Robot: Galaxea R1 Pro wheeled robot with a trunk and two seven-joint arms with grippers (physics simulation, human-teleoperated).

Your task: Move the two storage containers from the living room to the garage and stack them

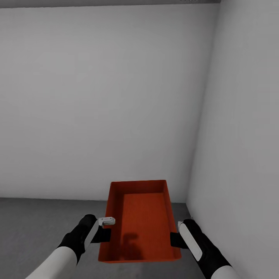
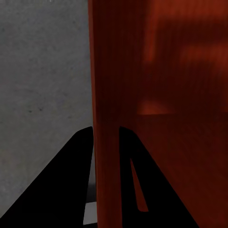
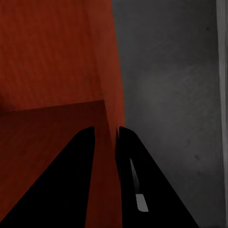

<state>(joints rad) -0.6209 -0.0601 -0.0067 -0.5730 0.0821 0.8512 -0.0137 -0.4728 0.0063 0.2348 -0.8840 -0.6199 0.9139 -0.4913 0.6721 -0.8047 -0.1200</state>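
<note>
Left pincer [image 1: 104, 232]: clenched on the left long wall of the storage container [image 1: 144, 217]; in the left wrist view one black finger [image 2: 61, 185] is seen outside the wall and the other inside it, the wall gripped between them.
Right pincer [image 1: 175, 238]: clenched on the right long wall of the same bin; in the right wrist view the wall is seen pinched between the two dark fingers [image 3: 71, 180].
Storage container: an orange-red rectangular bin with low straight walls and a finely ribbed bottom, held between both pincers at 6 o'clock in the head view, its long axis running toward 12 o'clock; whether it rests on the floor or is held just above it cannot be told.
Inside of the bin: a dark shadow is cast on the near part of the ribbed bottom.
Floor [image 1: 35, 221]: dark grey speckled concrete, seen beneath and beside the bin from 7 to 5 o'clock.
Walls [image 1: 100, 97]: plain grey-white, one ahead at 12 o'clock and one at 3 o'clock, meeting in a corner just beyond the bin's far right end.
</note>
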